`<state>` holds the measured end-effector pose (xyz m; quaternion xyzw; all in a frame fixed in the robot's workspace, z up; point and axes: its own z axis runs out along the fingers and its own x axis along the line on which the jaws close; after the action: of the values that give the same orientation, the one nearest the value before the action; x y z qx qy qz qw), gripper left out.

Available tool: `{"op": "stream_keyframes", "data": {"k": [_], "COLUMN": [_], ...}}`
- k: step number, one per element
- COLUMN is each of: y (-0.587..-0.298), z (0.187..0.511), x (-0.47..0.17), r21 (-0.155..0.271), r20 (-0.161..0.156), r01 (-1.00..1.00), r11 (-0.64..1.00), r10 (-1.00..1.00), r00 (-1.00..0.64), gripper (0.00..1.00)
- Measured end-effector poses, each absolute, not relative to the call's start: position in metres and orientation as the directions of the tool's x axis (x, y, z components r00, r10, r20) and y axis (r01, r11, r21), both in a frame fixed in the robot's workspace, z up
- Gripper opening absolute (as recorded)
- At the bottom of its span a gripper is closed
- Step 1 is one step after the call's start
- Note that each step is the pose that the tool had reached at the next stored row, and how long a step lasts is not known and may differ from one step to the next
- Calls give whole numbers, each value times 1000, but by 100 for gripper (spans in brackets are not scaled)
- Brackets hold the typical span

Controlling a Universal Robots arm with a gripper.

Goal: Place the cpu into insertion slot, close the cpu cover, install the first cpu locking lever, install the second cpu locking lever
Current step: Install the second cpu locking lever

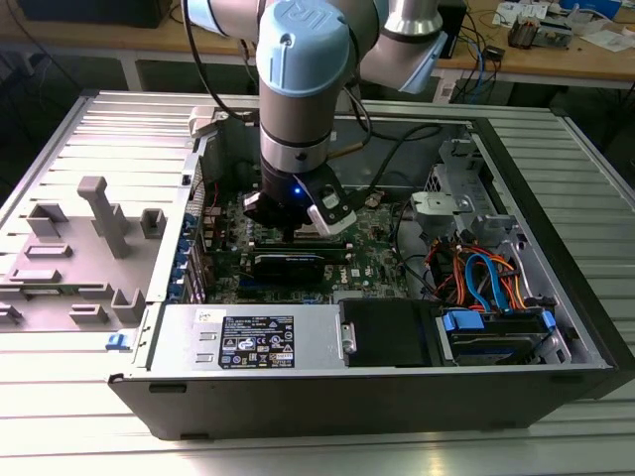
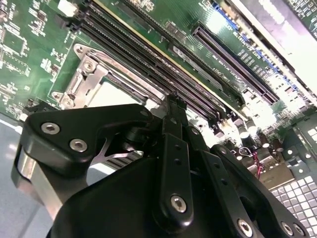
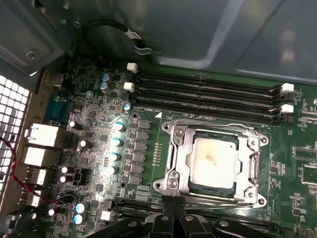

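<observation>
Beside socket edge, claw pressed together; cpu seated under cpu cover.

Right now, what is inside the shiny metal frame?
The cpu sits inside the cpu cover, its grey top showing through the window. The insertion slot beneath it is covered, so its pins cannot be seen.

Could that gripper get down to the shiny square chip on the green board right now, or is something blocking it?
Probably yes. In the first wrist view the gripper hangs just beside the cpu, which sits in the insertion slot framed by the cpu cover, with nothing lying over it.
</observation>
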<state>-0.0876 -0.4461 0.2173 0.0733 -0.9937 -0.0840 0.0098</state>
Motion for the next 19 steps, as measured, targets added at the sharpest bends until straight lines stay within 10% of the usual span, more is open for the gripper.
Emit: {"op": "stream_keyframes", "data": {"k": [19], "y": [-448], "z": [216], "x": [-89], "r21": [176], "r20": [6], "r01": [-147], "r11": [973], "r10": [-150], "r00": [-989], "gripper": [11]}}
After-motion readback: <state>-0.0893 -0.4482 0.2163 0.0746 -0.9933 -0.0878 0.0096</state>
